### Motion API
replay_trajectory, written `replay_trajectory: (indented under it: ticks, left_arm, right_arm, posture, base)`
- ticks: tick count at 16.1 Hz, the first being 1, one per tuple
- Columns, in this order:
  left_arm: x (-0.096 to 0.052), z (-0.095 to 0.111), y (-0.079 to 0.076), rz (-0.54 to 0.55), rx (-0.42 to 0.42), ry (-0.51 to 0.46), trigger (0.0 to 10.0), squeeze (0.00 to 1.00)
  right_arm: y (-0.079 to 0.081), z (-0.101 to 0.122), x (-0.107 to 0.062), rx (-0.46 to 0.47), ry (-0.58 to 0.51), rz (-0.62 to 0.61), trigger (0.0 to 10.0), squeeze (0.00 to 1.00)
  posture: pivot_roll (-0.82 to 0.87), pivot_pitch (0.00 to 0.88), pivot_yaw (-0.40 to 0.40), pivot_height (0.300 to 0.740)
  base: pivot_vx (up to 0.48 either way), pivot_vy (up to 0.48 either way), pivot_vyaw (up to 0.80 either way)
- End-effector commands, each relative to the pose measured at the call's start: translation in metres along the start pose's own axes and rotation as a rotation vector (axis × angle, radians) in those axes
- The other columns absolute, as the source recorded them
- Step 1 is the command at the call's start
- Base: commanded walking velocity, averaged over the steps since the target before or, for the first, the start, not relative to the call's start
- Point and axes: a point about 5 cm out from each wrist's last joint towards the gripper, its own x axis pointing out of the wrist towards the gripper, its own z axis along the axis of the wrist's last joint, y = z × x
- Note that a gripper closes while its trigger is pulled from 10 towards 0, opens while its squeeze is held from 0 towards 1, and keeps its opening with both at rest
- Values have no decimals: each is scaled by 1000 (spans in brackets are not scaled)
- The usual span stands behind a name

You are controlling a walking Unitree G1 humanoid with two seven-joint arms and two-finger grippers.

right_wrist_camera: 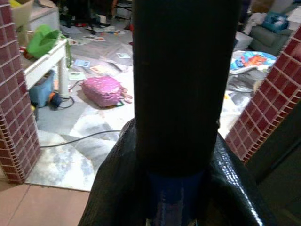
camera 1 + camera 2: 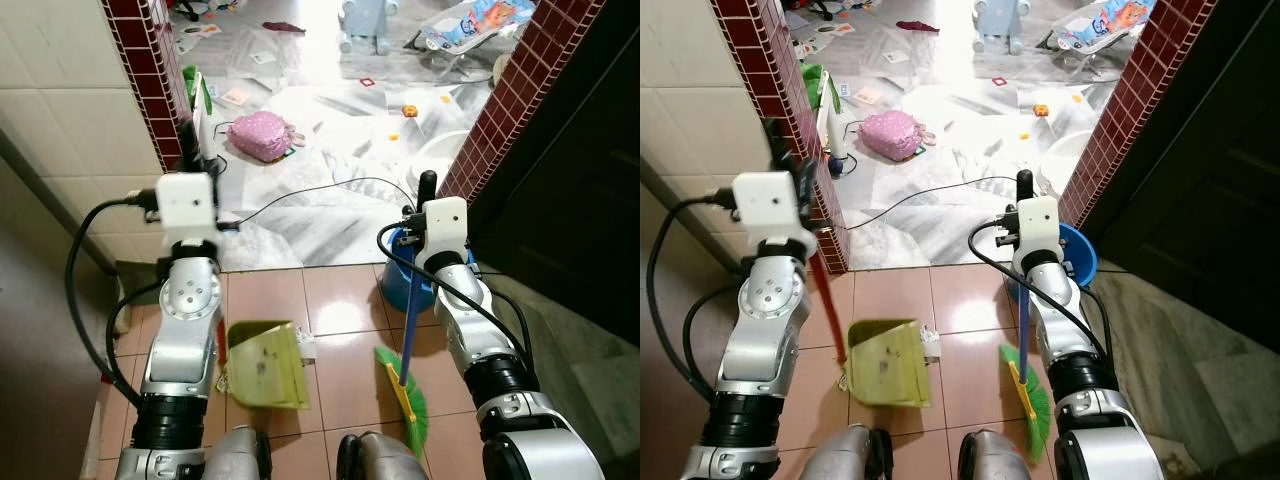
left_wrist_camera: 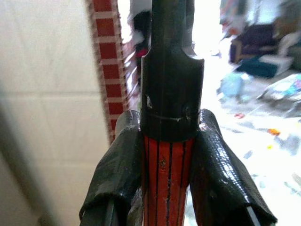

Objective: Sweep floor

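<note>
Tiled floor [image 2: 340, 300]; right hand [image 1: 181, 188] hides broom handle [image 1: 186, 84].

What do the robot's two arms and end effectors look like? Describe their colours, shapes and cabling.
Both arms are silver metal with round joint housings and black bands near the base. A white boxy module sits at the left wrist and another at the right wrist. Black cables loop from each module. The left end effector fingers are long, black and glossy.

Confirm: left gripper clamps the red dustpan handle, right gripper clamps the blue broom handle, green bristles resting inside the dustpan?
Not quite. The left gripper does clamp the red dustpan handle and the right gripper the blue broom handle, but the left eye view shows the green bristles on the tiles beside the yellow-green dustpan, apart from it.
</note>
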Motion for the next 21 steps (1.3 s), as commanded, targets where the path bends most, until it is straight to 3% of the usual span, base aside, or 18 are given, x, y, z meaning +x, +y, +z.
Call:
replay_trajectory:
  ticks: [1, 4, 7, 9, 13, 15, 18, 21]
  left_arm:
    - [-1, -6, 3, 40, -24, 30, 10000, 0]
    - [-3, -15, 6, 94, -54, 72, 10000, 0]
    - [-2, -25, 4, 151, 4, 87, 10000, 0]
    - [0, -28, 4, 188, -8, 121, 10000, 0]
    - [6, -10, 0, 185, -10, 41, 10000, 0]
    - [5, -20, 0, 191, -40, 39, 10000, 0]
    - [4, -29, -8, 163, -7, 58, 10000, 0]
    - [3, -30, -11, 152, -11, 64, 10000, 0]
  right_arm:
    - [2, 24, 7, -13, -99, 22, 10000, 0]
    - [7, 32, 5, -34, -151, 50, 10000, 0]
    - [12, 40, 5, -16, -198, 69, 10000, 0]
    - [13, 46, 6, -22, -218, 77, 10000, 0]
    - [9, 49, 9, -48, -229, 70, 10000, 0]
    - [13, 51, 10, -28, -235, 77, 10000, 0]
    - [17, 52, 9, -41, -242, 96, 10000, 0]
    - [21, 53, 10, -46, -249, 112, 10000, 0]
  posture:
    - [-22, 115, -50, 740]
    - [-19, 125, -50, 740]
    - [-20, 137, -49, 740]
    - [-24, 144, -47, 740]
    - [-14, 152, -44, 740]
    - [-9, 154, -42, 740]
    - [-1, 157, -58, 740]
    - [-1, 155, -68, 740]
  base:
    - [0, 0, 0]
    - [0, 0, 675]
    - [0, 0, 0]
    - [0, 0, 0]
    - [0, 0, 0]
    - [0, 0, 0]
    - [0, 0, 0]
    - [0, 0, 721]
